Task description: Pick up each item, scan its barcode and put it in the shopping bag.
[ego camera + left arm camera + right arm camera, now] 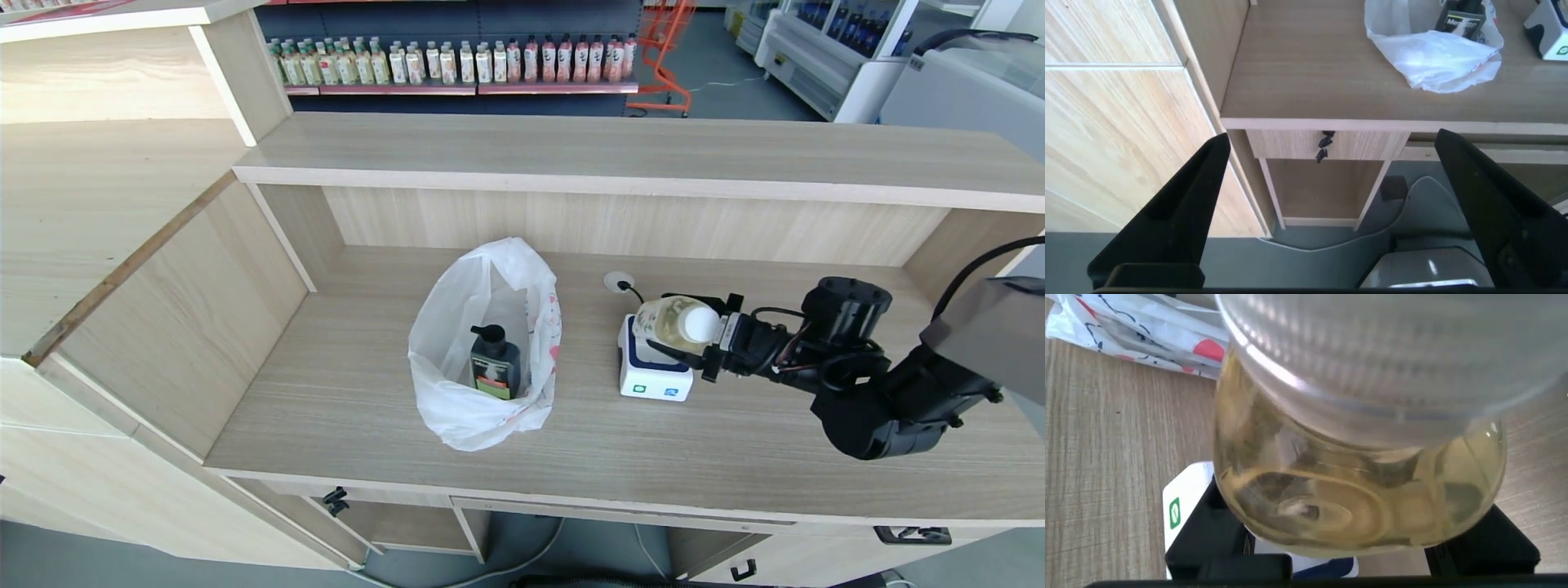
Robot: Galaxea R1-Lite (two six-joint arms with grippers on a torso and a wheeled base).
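Observation:
A white plastic shopping bag [457,392] stands open at the middle of the wooden counter [343,408], with a dark pump bottle [495,363] upright inside it. To its right sits a white barcode scanner [653,382]. My right gripper [684,333] is shut on a clear bottle of yellowish drink [669,318] with a white cap, held cap up just over the scanner. Up close, the drink bottle [1364,457] hangs above the scanner [1180,514], with the bag [1143,335] beyond. My left gripper [1331,237] is open, raised in front of the counter's front left edge.
A raised ledge [637,155] runs along the back of the counter and a wooden side wall [188,318] closes its left end. A cable grommet [618,282] lies behind the scanner. Keys [1325,147] hang from a drawer under the front edge.

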